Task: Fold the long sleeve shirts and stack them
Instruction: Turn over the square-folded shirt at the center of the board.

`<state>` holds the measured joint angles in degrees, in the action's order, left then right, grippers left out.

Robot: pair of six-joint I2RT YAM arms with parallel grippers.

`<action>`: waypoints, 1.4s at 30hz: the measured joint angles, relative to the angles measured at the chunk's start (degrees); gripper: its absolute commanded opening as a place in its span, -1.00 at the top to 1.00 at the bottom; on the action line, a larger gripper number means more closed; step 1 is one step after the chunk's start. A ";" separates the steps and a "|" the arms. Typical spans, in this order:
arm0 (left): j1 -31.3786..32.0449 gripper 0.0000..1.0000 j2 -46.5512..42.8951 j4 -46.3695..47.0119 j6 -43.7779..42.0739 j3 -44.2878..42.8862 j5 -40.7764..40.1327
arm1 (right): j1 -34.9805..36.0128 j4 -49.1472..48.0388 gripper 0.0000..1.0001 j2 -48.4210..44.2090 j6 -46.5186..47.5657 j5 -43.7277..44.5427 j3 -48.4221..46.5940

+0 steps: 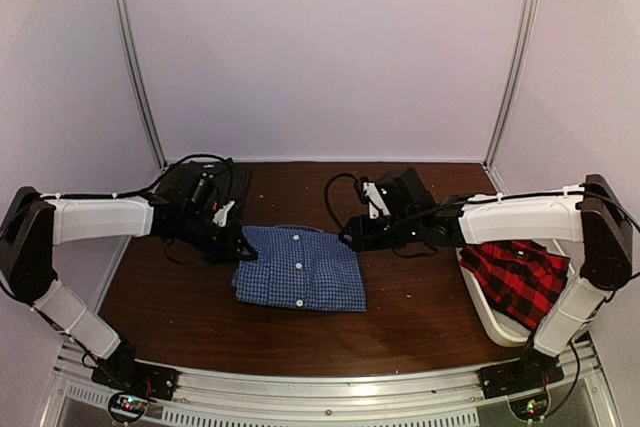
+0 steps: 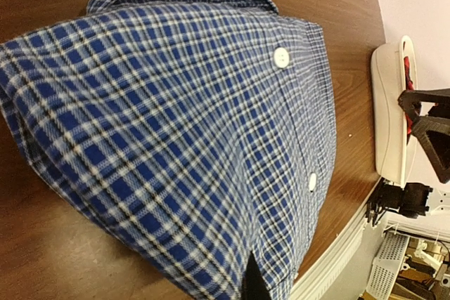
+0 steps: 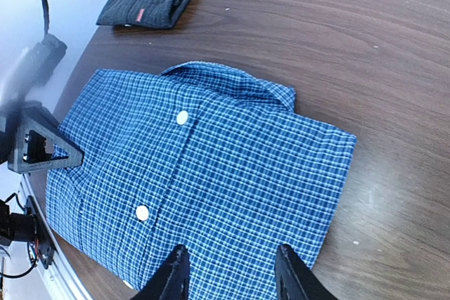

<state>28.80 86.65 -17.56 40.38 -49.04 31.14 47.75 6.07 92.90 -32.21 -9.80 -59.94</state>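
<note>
Brown wooden table (image 1: 420, 317): the folded blue gingham shirt (image 1: 300, 269) likely handles soft, light and limp. The left gripper (image 1: 233, 245) pinches its edge; the right gripper (image 3: 230, 273) stands spread. Grasp doubled edges.

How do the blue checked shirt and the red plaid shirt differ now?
The blue fine-check cloth shirt lies folded flat on the wooden table; the red-and-black plaid cloth shirt sits bunched in the white plastic tub. Blue shows white buttons; plaid shows none. Both are checked.

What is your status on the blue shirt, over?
Left gripper shut on blue gingham shirt, left edge. Right gripper open over right edge. Nothing blocking.
</note>
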 measured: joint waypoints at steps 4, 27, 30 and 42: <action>-4.02 1.00 -2.71 -8.07 -5.42 -3.65 1.57 | 2.86 -1.55 0.26 7.63 -0.85 -0.52 -7.13; -10.54 1.00 1.73 -22.75 -16.44 -30.18 10.43 | 8.22 -12.92 0.30 42.82 -13.66 -11.02 -43.87; -10.64 1.00 3.61 -20.79 -14.93 -30.03 12.17 | 8.07 -15.23 0.30 46.58 -17.29 -13.29 -47.36; -8.70 1.00 10.67 -12.37 -9.62 -29.86 16.39 | 6.91 -19.58 0.22 45.11 -21.49 -16.35 -37.86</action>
<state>20.10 97.32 -29.93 30.76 -78.89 47.53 54.65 -13.52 138.02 -53.69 -26.15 -97.80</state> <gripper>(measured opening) 0.041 0.366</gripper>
